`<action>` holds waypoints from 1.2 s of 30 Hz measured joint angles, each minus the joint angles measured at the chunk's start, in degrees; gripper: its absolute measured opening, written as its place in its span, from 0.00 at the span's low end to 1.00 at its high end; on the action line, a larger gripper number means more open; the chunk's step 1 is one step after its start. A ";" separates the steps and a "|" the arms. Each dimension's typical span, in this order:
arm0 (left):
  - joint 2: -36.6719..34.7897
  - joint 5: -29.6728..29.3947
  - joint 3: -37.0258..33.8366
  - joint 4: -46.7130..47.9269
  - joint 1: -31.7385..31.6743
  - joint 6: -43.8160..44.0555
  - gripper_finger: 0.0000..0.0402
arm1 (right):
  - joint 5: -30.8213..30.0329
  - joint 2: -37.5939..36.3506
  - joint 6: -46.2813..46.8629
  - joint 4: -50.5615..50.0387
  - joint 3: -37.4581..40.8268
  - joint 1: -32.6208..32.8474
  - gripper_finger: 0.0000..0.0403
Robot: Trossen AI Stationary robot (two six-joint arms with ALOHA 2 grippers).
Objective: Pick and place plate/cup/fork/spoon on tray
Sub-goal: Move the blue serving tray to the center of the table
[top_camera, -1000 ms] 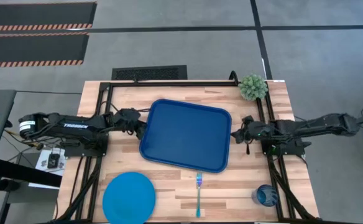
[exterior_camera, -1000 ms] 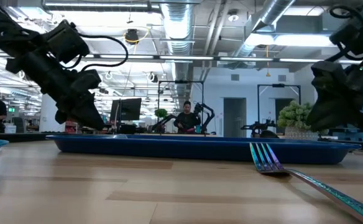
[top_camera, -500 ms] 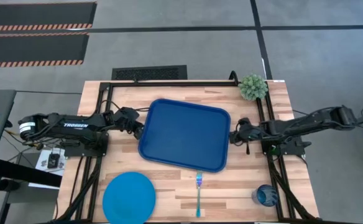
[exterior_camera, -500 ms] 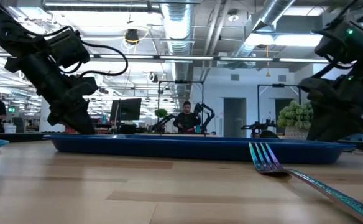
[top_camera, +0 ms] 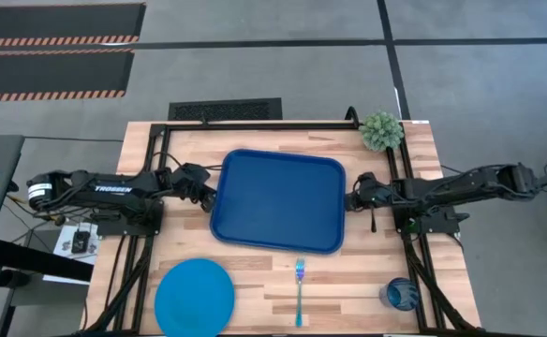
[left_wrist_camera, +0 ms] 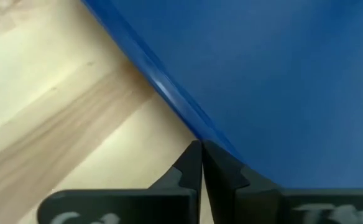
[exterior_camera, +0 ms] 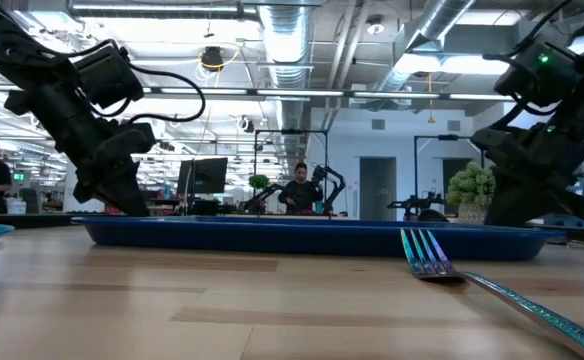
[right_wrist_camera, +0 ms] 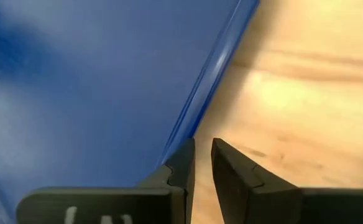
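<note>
The tray [top_camera: 278, 200] sits mid-surface, thin stiff plastic, probably light and slick, so its raised rim is the place to take hold: the left gripper [left_wrist_camera: 201, 151] is pressed together on that rim, the right gripper [right_wrist_camera: 201, 151] slightly spread beside the opposite rim. Whether the left one bites the rim firmly is hard to see, and the plate [top_camera: 194, 298] is cut off at the near edge, with no spoon that I can make out.

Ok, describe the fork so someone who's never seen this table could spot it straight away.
Find the big dark-blue tray in the middle of the wooden table. Just off its near edge, right of centre, lies the fork, tines pointing at the tray. It is slim and light blue, unlike the round plate on its left and the small dark cup on its right.
</note>
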State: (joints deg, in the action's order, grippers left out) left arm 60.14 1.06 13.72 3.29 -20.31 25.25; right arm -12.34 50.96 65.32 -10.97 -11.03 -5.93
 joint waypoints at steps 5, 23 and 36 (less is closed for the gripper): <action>0.02 0.33 0.00 0.08 2.61 1.94 0.00 | 0.21 0.00 -4.01 -0.04 0.04 -2.64 0.19; 0.04 -1.99 -0.04 0.24 10.22 8.33 0.00 | 3.44 0.09 -7.36 -1.04 0.17 -3.88 0.19; 0.12 -4.37 -0.24 4.63 11.40 9.06 0.00 | 4.43 -0.12 -8.45 2.24 -0.19 -3.76 0.19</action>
State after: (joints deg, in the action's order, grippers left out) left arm 60.26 -3.31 13.47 7.92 -8.91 34.32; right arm -7.91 50.84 56.86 -8.73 -11.22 -9.68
